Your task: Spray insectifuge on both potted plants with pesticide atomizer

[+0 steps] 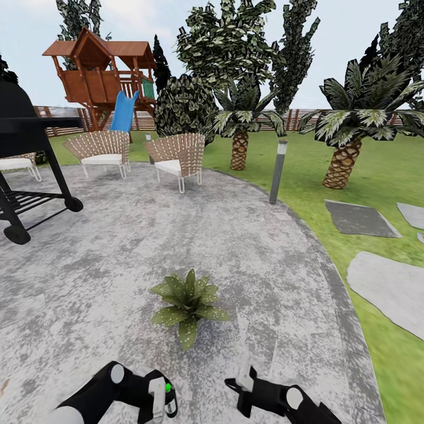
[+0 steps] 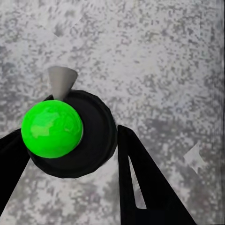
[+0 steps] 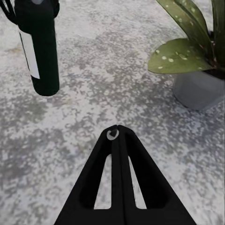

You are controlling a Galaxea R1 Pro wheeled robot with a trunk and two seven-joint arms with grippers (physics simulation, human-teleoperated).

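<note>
Dark green atomizer bottle [image 3: 41, 51] with white stripe and bright green cap; pale-speckled green rosette plant [image 1: 188, 305] in grey pot; mottled grey stone patio [image 1: 118, 247]; black end effectors

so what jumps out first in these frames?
The potted plant sits alone mid-patio, straight ahead of both arms. The left hand holds the pesticide atomizer low in the head view; its bright green top dominates the left wrist view. The right hand is shut and empty, beside the plant's grey pot.
</note>
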